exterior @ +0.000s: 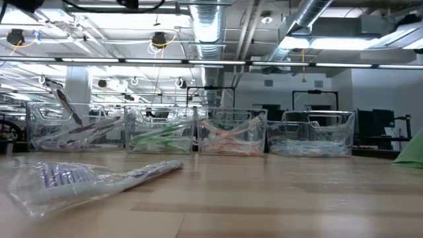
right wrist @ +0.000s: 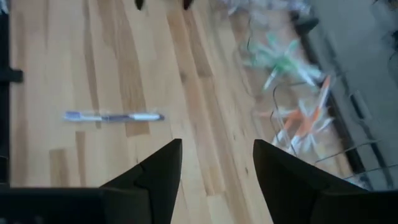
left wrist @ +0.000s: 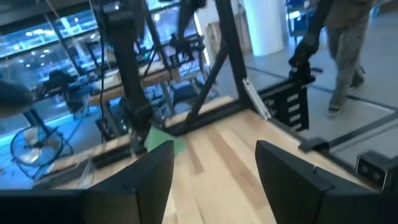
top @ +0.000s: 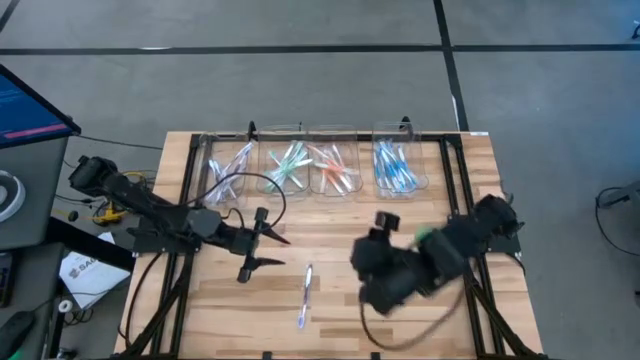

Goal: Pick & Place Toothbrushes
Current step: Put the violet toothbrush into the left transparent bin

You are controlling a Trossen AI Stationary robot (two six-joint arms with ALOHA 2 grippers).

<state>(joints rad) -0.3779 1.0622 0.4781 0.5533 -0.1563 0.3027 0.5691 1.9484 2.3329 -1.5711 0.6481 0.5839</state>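
Observation:
One toothbrush (top: 305,297) in a clear wrapper with purple accents lies flat on the bare wood near the table's near edge; it also shows in the low view (exterior: 92,178) and the right wrist view (right wrist: 112,116). My left gripper (top: 262,250) (left wrist: 214,155) is open, to the left of the toothbrush and a little farther back. My right gripper (top: 372,280) (right wrist: 217,149) is open, above the table to the toothbrush's right. Neither touches it. More toothbrushes fill four clear bins (top: 312,160) along the far edge.
From left to right the bins hold purple-white (top: 228,165), green (top: 290,165), orange (top: 335,170) and blue (top: 396,170) brushes. A flat green piece (top: 425,235) (left wrist: 165,140) lies by my right arm. A person (left wrist: 345,37) walks beyond the table. Black frame rails run along both table sides.

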